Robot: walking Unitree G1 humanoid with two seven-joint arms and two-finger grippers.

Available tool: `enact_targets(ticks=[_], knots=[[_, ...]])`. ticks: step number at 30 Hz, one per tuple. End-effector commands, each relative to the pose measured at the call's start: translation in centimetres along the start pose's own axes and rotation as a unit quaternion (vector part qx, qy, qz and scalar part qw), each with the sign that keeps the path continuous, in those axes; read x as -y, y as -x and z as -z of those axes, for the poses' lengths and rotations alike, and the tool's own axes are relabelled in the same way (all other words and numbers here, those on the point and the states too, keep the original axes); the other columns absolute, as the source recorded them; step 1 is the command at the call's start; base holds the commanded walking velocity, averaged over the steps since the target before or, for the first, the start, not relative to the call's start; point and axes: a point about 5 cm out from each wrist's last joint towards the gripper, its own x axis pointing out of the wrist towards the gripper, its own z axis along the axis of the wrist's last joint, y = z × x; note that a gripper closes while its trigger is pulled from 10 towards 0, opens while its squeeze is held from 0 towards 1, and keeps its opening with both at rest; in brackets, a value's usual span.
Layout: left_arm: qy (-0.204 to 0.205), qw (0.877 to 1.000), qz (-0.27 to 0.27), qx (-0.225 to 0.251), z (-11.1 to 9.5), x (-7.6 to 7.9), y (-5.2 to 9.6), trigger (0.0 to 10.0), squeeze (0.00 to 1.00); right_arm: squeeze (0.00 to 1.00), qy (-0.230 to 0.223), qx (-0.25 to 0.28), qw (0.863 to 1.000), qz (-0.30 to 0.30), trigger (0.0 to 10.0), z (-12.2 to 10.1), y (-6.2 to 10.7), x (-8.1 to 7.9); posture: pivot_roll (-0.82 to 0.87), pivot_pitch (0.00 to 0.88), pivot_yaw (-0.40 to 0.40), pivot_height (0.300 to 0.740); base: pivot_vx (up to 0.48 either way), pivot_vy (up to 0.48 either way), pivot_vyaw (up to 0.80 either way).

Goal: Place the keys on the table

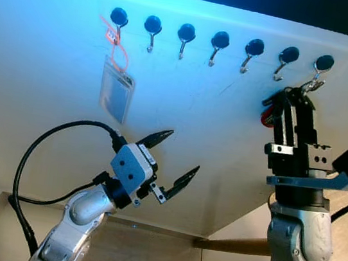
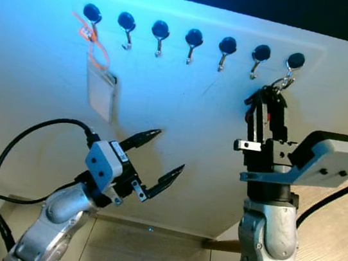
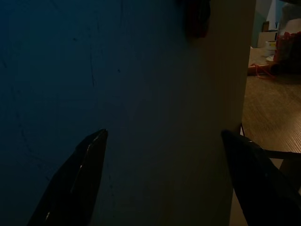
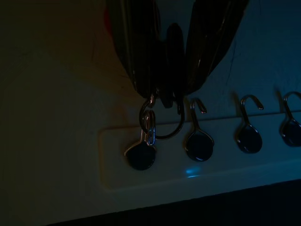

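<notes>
The keys (image 1: 267, 115) hang by a metal ring (image 4: 162, 123) from the rightmost hook (image 1: 323, 64) of a hook rail on the white wall. A red fob shows beside my fingers. My right gripper (image 1: 298, 99) is raised to that hook and shut on the bunch just below the ring; in the right wrist view the dark keys (image 4: 173, 52) sit between the two fingers. The ring is still looped on the hook (image 4: 141, 155). My left gripper (image 1: 181, 151) is open and holds nothing, lower down and to the left in front of the bare wall.
The rail carries several more black-knobbed hooks (image 1: 220, 43). A clear badge holder (image 1: 115, 93) on an orange lanyard hangs from the leftmost one. A wooden table (image 2: 333, 244) lies to the right past the wall's edge, with clutter at its far end (image 3: 284, 44).
</notes>
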Motion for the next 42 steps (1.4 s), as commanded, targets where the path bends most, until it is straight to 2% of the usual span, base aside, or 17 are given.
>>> enact_targets(ticks=[1,10,16,21,22,23,24,25,27,28,34,37,38,40,41,42], knots=[[0.000,1.000,0.013,-0.005,0.0,0.3,0.0,10.0,0.00,0.00,-0.006,0.034,0.999,-0.005,0.0,-1.4,-0.2,-0.2,0.04,0.107,-0.057,0.740,0.000,0.000,0.00],[0.001,1.000,0.015,-0.005,0.1,0.3,-0.1,10.0,0.00,0.00,-0.012,0.054,0.998,-0.003,0.0,-2.6,-0.9,-0.4,0.03,0.109,-0.055,0.740,0.000,0.000,0.00],[0.000,1.000,0.014,-0.003,0.0,0.2,-0.1,10.0,0.00,0.00,0.005,0.055,0.998,-0.024,0.0,-2.8,-0.8,-0.9,0.03,0.114,-0.048,0.740,0.000,0.000,0.00],[0.000,1.000,0.015,-0.003,0.0,0.2,-0.1,10.0,0.00,0.00,0.019,0.033,0.999,-0.037,0.0,-2.0,0.0,-1.1,0.03,0.120,-0.045,0.740,0.000,0.000,0.00],[0.000,1.000,0.015,-0.003,0.0,0.2,-0.1,10.0,0.00,0.00,0.022,0.005,0.999,-0.032,0.0,-1.0,0.5,-0.8,0.03,0.120,-0.045,0.740,0.000,0.000,0.00],[0.000,1.000,0.015,-0.004,0.0,0.1,-0.1,10.0,0.00,0.00,0.026,-0.042,0.999,-0.012,1.6,0.4,1.1,-0.1,0.03,0.120,-0.045,0.740,0.000,0.000,0.00],[0.000,1.000,0.015,-0.004,0.0,0.1,-0.1,10.0,0.00,0.00,0.026,-0.042,0.999,-0.012,1.6,0.4,1.1,-0.1,0.03,0.120,-0.045,0.740,0.000,0.000,0.00],[0.000,1.000,0.015,-0.004,0.0,0.1,-0.2,10.0,0.00,0.00,0.026,-0.079,0.997,0.006,2.3,1.6,1.7,0.6,0.03,0.120,-0.045,0.740,0.000,0.000,0.00],[-0.001,1.000,0.016,-0.004,0.0,0.1,-0.2,10.0,0.00,0.00,0.032,-0.139,0.989,0.048,6.2,3.4,2.8,2.1,0.03,0.120,-0.045,0.740,0.000,0.000,0.00],[-0.001,1.000,0.016,-0.004,0.0,0.1,-0.2,10.0,0.00,0.00,0.031,-0.149,0.986,0.062,10.0,3.7,3.0,2.5,0.03,0.120,-0.044,0.740,0.000,0.000,0.00],[-0.001,1.000,0.017,-0.004,0.0,0.2,-0.2,10.0,0.00,0.00,0.029,-0.176,0.980,0.089,10.0,4.5,3.3,3.4,0.03,0.115,-0.044,0.740,0.000,0.000,0.00],[-0.001,1.000,0.018,-0.004,0.0,0.2,-0.2,10.0,0.00,0.00,0.028,-0.172,0.981,0.089,10.0,4.6,2.9,3.5,0.03,0.112,-0.044,0.740,0.000,0.000,0.00],[-0.002,1.000,0.018,-0.004,0.0,0.2,-0.3,10.0,0.00,0.23,0.029,-0.166,0.982,0.086,10.0,4.5,2.7,3.5,0.03,0.111,-0.044,0.740,0.000,0.000,0.00],[-0.002,1.000,0.018,-0.003,0.0,0.2,-0.3,10.0,0.00,0.23,0.032,-0.161,0.983,0.081,10.0,4.4,2.5,3.5,0.03,0.110,-0.044,0.740,0.000,0.000,0.00],[-0.002,1.000,0.019,-0.003,0.0,0.2,-0.3,10.0,0.00,0.73,0.037,-0.156,0.984,0.075,10.0,4.3,2.3,3.4,0.03,0.107,-0.045,0.740,0.000,0.000,0.00],[-0.002,1.000,0.019,-0.003,0.0,0.2,-0.3,10.0,0.00,0.73,0.041,-0.152,0.985,0.070,10.0,4.2,2.2,3.3,0.03,0.106,-0.045,0.740,0.000,0.000,0.00]])
